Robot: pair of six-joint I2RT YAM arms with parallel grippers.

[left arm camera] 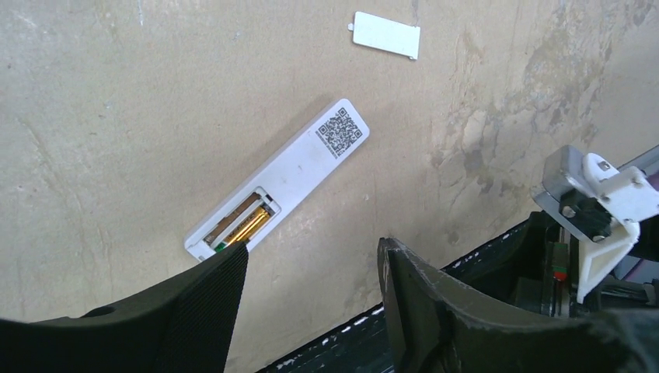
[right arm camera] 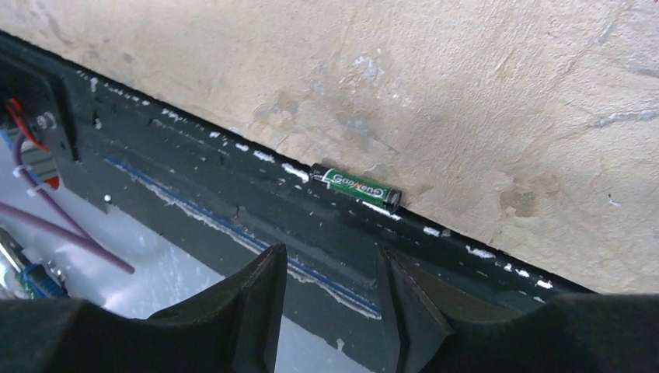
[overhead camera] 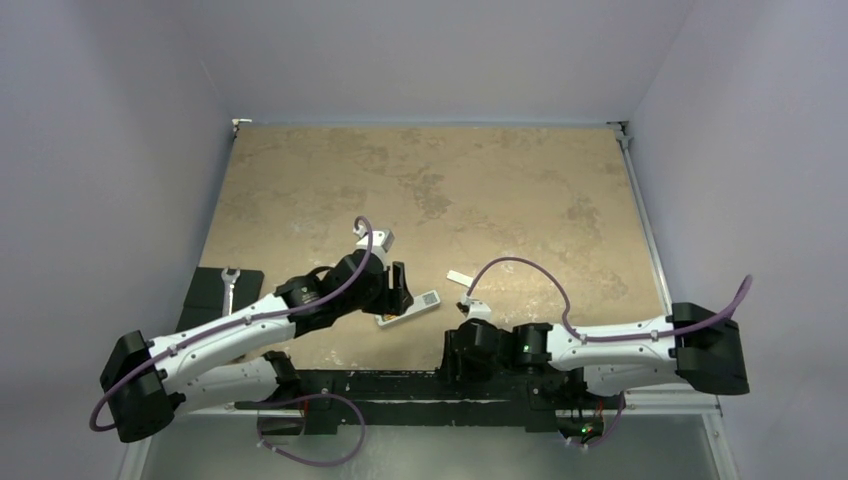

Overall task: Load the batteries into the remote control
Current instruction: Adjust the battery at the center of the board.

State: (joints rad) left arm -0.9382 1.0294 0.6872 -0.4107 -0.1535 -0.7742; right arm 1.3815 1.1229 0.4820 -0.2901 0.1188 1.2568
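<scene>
The white remote control [left arm camera: 287, 179] lies back-up on the tan table, QR sticker at its far end, battery compartment open. One gold battery [left arm camera: 247, 224] lies in the compartment; the slot beside it looks empty. In the top view the remote [overhead camera: 410, 307] is just right of my left gripper [overhead camera: 398, 290]. My left gripper [left arm camera: 311, 268] is open and empty, its left finger at the compartment end. A second battery [right arm camera: 356, 187], dark with a green label, lies against the black strip at the table's near edge. My right gripper [right arm camera: 332, 272] is open and empty, hovering just short of it.
The white battery cover [left arm camera: 386, 34] lies on the table beyond the remote, also in the top view [overhead camera: 458, 278]. A wrench [overhead camera: 229, 285] rests on a black pad at the left edge. The black base rail [overhead camera: 400, 385] runs along the near edge.
</scene>
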